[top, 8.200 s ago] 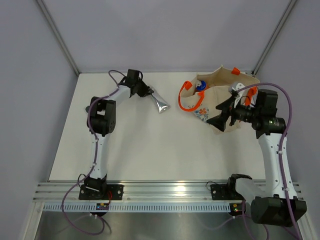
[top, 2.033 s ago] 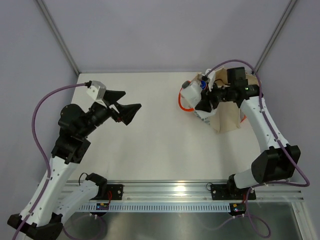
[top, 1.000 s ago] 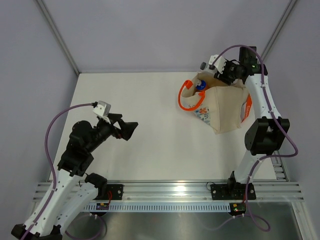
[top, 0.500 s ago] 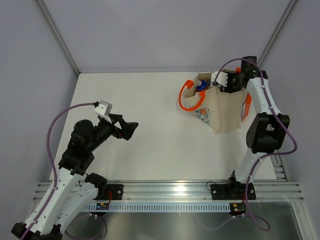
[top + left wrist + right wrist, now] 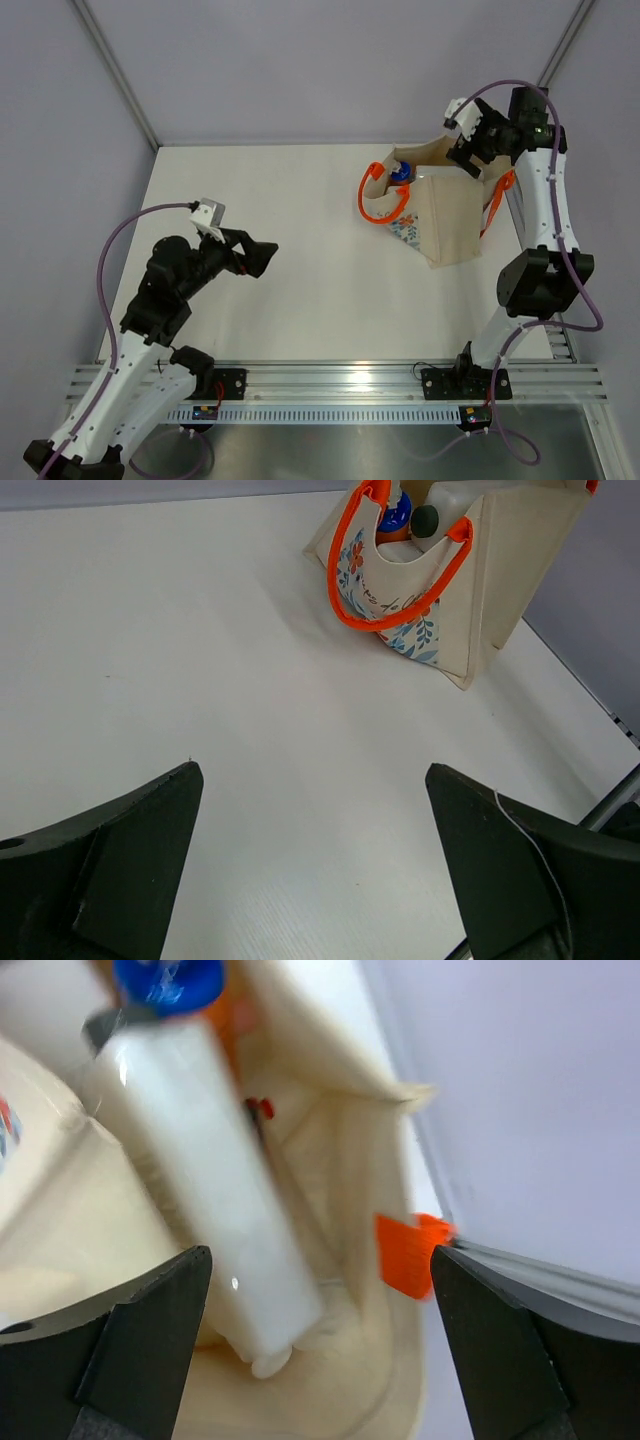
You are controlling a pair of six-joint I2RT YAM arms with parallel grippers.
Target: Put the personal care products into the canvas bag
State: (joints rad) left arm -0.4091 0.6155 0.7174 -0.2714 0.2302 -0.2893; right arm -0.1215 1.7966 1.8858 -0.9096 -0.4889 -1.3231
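- Right end effector (image 5: 472, 158) hangs just above the open top of the canvas bag (image 5: 450, 215). Its jaws are wide and hold nothing.
- Left end effector (image 5: 262, 257) is wide too, and empty. It hovers over the counter (image 5: 300, 300), well apart from the bag.
- Inside the bag lies a white bottle (image 5: 215, 1180), tilted, with a blue cap (image 5: 168, 978) of another product beside its top end. The other products are too hidden to tell.
- No care product shows outside the bag in these views, so the job looks almost done.
- What could go wrong: the bag is soft cloth. If the right end effector pulls away low, a finger could catch the rim or an orange handle (image 5: 378, 205) and tug the bag over.
- If the bag tips, the bottles could roll out of its mouth.
- The bag's other handle hangs close by the right arm, so a sideways swing could hook it.
- The right arm is also near the wall behind the bag, and a big move back could bump it.
- The counter is white, flat and smooth, so a bottle that falls out of the bag would roll easily.
- Plain grey walls (image 5: 320, 70) stand around it, and a metal rail (image 5: 340, 378) runs along the edge far from the bag.
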